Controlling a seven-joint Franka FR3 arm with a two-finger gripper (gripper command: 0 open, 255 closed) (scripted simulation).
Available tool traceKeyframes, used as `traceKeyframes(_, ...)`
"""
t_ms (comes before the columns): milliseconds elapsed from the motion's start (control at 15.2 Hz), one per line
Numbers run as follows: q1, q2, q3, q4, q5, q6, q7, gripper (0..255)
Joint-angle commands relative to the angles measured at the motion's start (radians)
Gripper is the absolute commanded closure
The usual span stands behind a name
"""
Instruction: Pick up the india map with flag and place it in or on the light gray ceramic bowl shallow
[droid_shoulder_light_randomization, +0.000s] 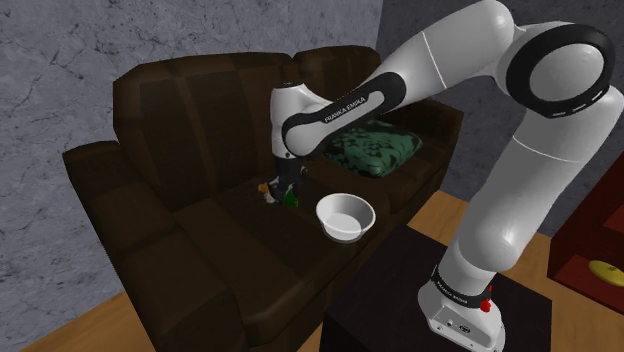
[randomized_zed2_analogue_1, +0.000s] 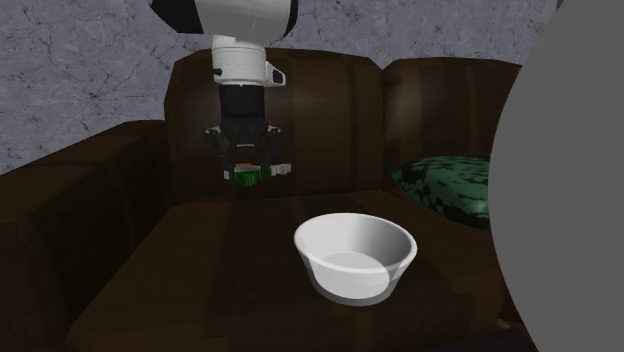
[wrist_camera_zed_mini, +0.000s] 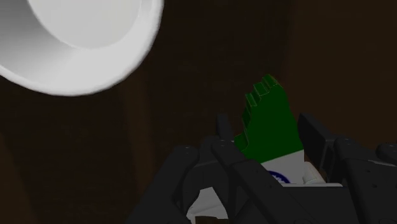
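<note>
Gripper (randomized_zed2_analogue_1: 247, 176) pinching the map (wrist_camera_zed_mini: 270, 127) above the sofa (droid_shoulder_light_randomization: 150, 180) seat.
The wrist view shows green and white bands clasped between the fingers. The second exterior view shows the map raised off the cushion, apart from the white bowl (randomized_zed2_analogue_1: 355, 255). Dark brown sofa, green pillow (droid_shoulder_light_randomization: 370, 148), grey wall (droid_shoulder_light_randomization: 100, 40), wood floor (droid_shoulder_light_randomization: 90, 325).

A home living room: dark brown sofa (droid_shoulder_light_randomization: 200, 210), green cushion (droid_shoulder_light_randomization: 372, 148), wooden floor (droid_shoulder_light_randomization: 90, 325).
</note>
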Motion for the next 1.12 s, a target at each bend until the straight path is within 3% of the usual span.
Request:
traceKeyframes(0,-0.011,-0.071,-0.016,-0.082,0.023,0.014,-0.043,255)
traceKeyframes(462,-0.035,-0.317,-0.098,-0.323,0.065,0.009,-0.184,255)
traceKeyframes(858,-0.078,-0.560,-0.200,-0.512,0.038,-0.048,-0.312,255)
traceKeyframes(1056,-0.077,-0.533,-0.198,-0.538,0.039,0.005,-0.312,255)
